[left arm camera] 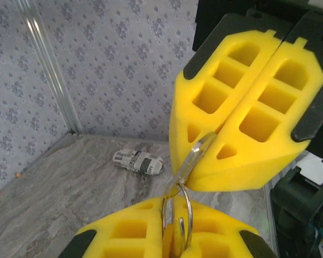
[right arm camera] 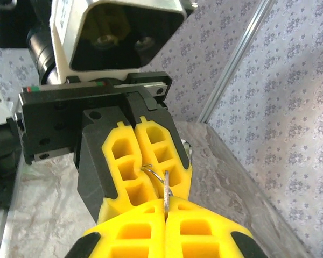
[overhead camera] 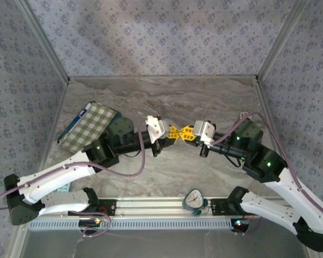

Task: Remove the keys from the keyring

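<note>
Left wrist view, starting closest: at 6 o'clock the left gripper (left arm camera: 175, 217) is pressed shut on the lower part of the keyring (left arm camera: 190, 215), a thin double loop of silvery wire, and the gripper's own yellow foam shows inside the loop. Just beyond, towards 1 o'clock, the right gripper (left arm camera: 202, 155) is closed too and pinches a flat silvery strip (left arm camera: 195, 149); I cannot tell whether this is a key shaft or the ring seen from its edge. I judge these parts to be light, stiff and smooth, so they can slip or twist between the soft foam pads. The wire loop should spring back when it is opened. The better hold is probably on the key's broad head, with the ring pinched away from its split end. Farther out, at 10 o'clock, lies the marble-patterned table (left arm camera: 70, 183) with a crumpled printed wad (left arm camera: 139, 160) on it. Behind stands a metal frame post (left arm camera: 48, 70) and the flowered wall (left arm camera: 124, 54).
</note>
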Action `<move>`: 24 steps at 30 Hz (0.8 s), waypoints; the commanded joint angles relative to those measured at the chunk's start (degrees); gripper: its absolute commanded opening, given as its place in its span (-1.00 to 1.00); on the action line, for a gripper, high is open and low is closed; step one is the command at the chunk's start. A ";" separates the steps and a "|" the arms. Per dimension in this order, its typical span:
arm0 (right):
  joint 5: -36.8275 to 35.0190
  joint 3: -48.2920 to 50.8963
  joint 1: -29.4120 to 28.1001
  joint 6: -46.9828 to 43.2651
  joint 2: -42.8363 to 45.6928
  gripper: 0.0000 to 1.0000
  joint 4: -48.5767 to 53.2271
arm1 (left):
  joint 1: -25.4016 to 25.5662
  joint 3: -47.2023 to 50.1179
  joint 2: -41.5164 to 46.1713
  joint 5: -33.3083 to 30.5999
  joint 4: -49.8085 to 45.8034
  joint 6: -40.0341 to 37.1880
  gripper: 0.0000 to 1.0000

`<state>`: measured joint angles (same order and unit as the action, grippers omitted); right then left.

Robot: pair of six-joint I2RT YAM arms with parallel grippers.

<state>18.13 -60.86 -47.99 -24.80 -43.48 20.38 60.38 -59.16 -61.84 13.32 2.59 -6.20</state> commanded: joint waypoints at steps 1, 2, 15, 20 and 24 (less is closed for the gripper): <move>-1.51 -2.25 -3.99 -7.07 0.98 -1.00 8.49 | -2.93 -2.67 2.94 -4.86 0.18 1.01 -1.00; -3.33 -2.88 -5.53 -8.42 0.56 -1.00 9.64 | -3.12 -2.80 3.04 -4.68 -0.18 1.01 -1.00; -8.82 -12.00 -15.82 -18.27 -5.56 -1.00 27.27 | -7.14 -5.33 4.17 -2.16 -5.58 2.87 -1.00; -9.00 -14.26 -18.72 -19.26 -8.72 -1.00 32.19 | -7.46 -6.39 3.55 -1.50 -7.13 2.66 -1.00; -8.79 -15.06 -20.69 -19.85 -11.62 -1.00 34.52 | -7.47 -7.27 2.83 -1.29 -8.01 2.86 -1.00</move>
<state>-0.54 -76.03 -64.77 -41.43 -53.87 39.38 56.82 -62.22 -59.51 21.26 -10.79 -6.00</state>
